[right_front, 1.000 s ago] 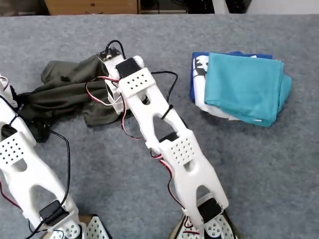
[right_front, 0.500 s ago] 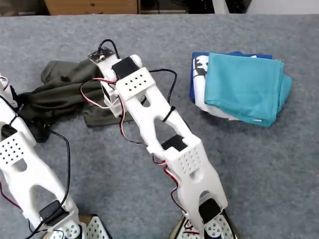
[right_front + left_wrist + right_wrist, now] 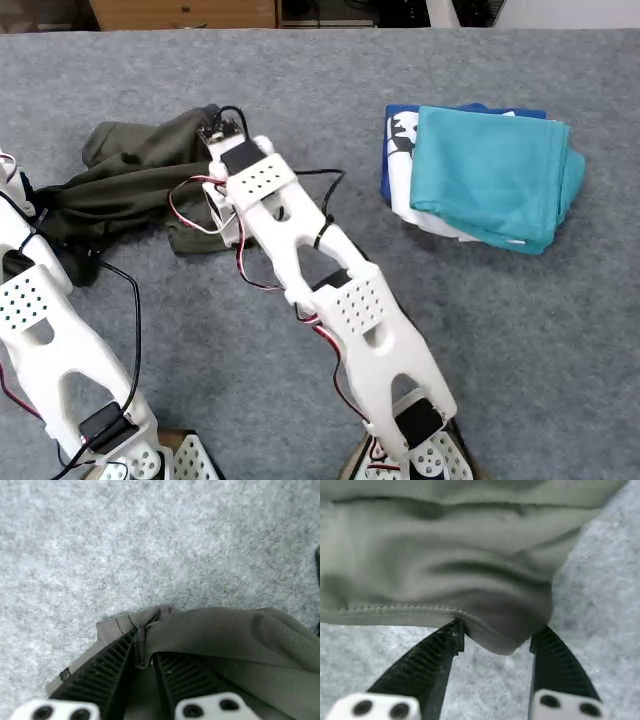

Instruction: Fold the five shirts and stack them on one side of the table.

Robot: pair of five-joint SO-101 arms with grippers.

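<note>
An olive green shirt (image 3: 130, 185) lies crumpled on the grey table at the left. My left gripper (image 3: 142, 652) is shut on a bunched edge of this shirt (image 3: 225, 635); from above it sits at the far left (image 3: 30, 205). My right gripper (image 3: 497, 640) is open and held low over the shirt's near right part (image 3: 228, 205), with a hemmed corner of the shirt (image 3: 445, 575) hanging between its fingers. A folded stack stands at the right, with a teal shirt (image 3: 490, 175) on top of blue (image 3: 400, 130) and white ones.
The right arm (image 3: 340, 300) stretches diagonally from the front edge up to the olive shirt, trailing loose wires. The left arm (image 3: 50, 340) stands along the left edge. Grey carpet (image 3: 520, 340) covers the table between the stack and the arms.
The right arm's wrist has swung left and then come nearer and lower over the olive shirt. The left arm and the folded stack have stayed put.
</note>
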